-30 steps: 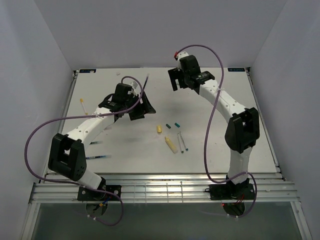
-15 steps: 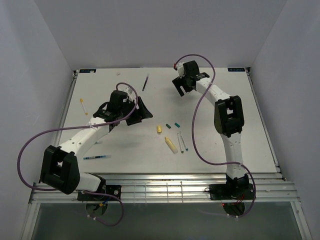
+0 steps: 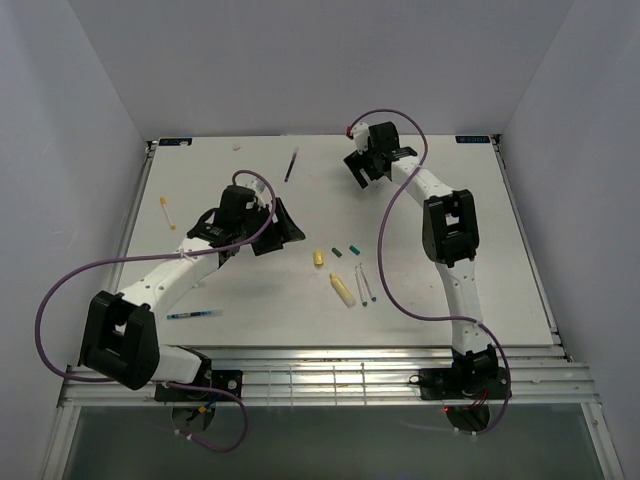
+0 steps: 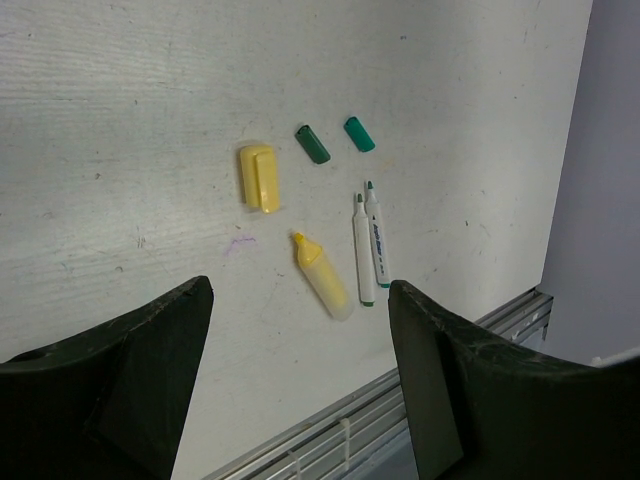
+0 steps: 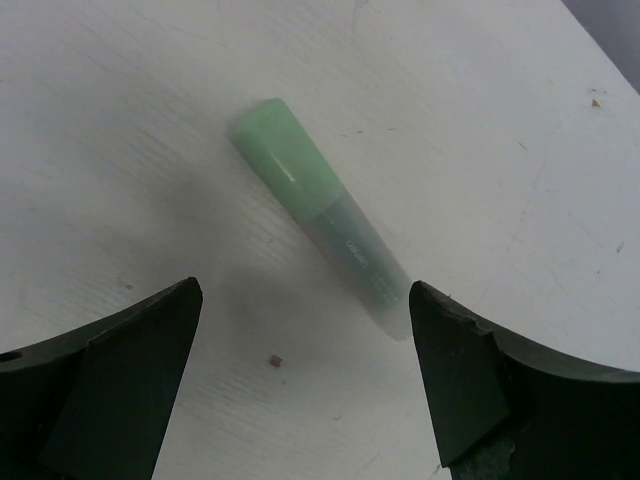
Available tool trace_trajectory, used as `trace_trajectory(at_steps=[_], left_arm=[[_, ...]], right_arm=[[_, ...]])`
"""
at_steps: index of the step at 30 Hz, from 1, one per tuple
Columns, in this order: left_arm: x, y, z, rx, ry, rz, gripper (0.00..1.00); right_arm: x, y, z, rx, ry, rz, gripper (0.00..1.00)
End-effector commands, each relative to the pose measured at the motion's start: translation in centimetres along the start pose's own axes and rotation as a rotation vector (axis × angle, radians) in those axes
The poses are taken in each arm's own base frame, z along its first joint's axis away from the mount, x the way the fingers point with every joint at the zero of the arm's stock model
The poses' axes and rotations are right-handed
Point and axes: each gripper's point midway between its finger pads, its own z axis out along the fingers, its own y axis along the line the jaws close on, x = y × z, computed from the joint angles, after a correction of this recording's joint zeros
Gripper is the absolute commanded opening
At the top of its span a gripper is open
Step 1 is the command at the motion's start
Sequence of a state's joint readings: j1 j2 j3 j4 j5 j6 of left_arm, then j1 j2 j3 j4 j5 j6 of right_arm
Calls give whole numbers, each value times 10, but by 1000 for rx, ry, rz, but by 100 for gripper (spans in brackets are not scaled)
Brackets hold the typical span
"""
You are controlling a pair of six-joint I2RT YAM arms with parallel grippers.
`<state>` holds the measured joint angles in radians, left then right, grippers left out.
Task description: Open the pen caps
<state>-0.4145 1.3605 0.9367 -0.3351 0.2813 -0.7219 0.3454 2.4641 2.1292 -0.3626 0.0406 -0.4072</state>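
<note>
A yellow cap (image 4: 258, 178), a dark green cap (image 4: 313, 144) and a teal cap (image 4: 359, 134) lie loose on the table. Beside them lie an uncapped yellow highlighter barrel (image 4: 322, 275) and two uncapped white pens (image 4: 364, 255). My left gripper (image 4: 300, 385) is open and empty, hovering left of this group (image 3: 318, 257). My right gripper (image 5: 305, 385) is open and empty, low over a green highlighter (image 5: 360, 258) that wears its pale green cap (image 5: 272, 138). In the top view the right gripper (image 3: 362, 170) hides that highlighter.
A capped black pen (image 3: 291, 165) lies at the back middle. A thin pen with a yellow end (image 3: 165, 211) lies at the far left. A blue pen (image 3: 195, 314) lies at the front left. The metal rail (image 3: 320, 375) runs along the near edge.
The right arm has folded more upright and its gripper has come down close to the table. The left gripper has drifted slightly toward me. Both stay open.
</note>
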Motion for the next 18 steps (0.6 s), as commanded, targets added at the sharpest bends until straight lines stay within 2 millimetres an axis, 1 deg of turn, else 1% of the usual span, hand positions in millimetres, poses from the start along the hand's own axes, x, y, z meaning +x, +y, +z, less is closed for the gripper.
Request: trace_trajectory(at_steps=[1, 3, 5, 8, 14, 15, 17, 18], left_arm=[[-3, -8, 1, 30, 0, 18, 81], [-1, -8, 3, 37, 12, 12, 81], [-2, -10, 6, 39, 16, 13, 81], [0, -12, 9, 45, 28, 16, 81], [8, -15, 10, 58, 51, 7, 81], [9, -15, 10, 59, 54, 6, 81], [10, -16, 10, 62, 58, 6, 81], [10, -15, 9, 62, 58, 6, 81]], right_arm=[[-29, -33, 2, 49, -116, -24, 90], [-32, -30, 5, 19, -139, -37, 90], [-28, -29, 10, 9, -140, -60, 90], [-27, -16, 14, -73, -165, -79, 90], [-12, -1, 19, -168, -154, -32, 90], [-7, 2, 22, -174, -140, -18, 90], [-6, 2, 24, -173, -134, -12, 92], [-7, 2, 25, -175, -136, -6, 91]])
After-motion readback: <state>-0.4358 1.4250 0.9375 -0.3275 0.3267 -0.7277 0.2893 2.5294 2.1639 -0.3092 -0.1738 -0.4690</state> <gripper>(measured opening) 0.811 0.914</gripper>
